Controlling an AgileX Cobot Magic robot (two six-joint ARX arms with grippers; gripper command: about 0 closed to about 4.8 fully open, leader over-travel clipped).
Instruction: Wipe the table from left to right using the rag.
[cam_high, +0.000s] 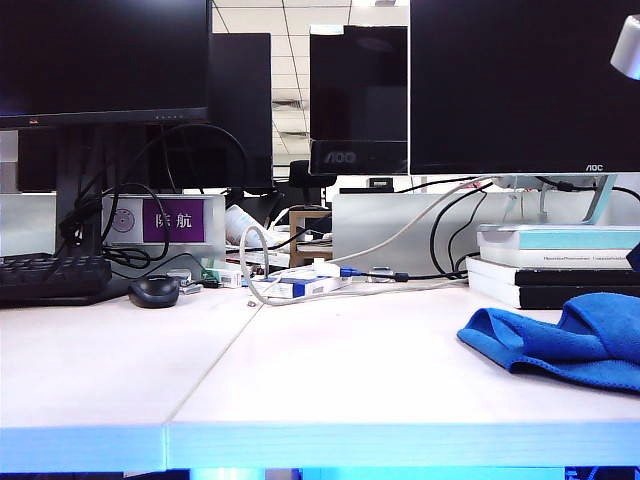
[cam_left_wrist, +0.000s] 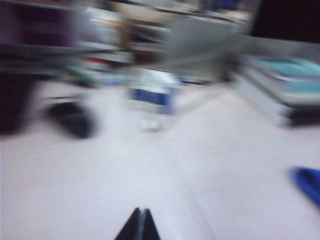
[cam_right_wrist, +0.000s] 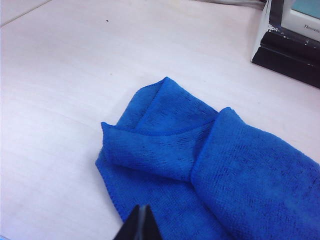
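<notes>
At the lower right of the exterior frame the rag lies bunched on the bench, released. The right gripper hovers just over it, jaws together and empty; the left gripper, likewise closed and empty, sits above bare bench. The wipe looks finished; judging so, only retreat remains.

Table: front and middle bare from left edge to the rag bunched at right edge. Back edge blocked by keyboard, mouse, cable tangle, stacked books. Left gripper and right gripper: tips together, the right one over the rag.
</notes>
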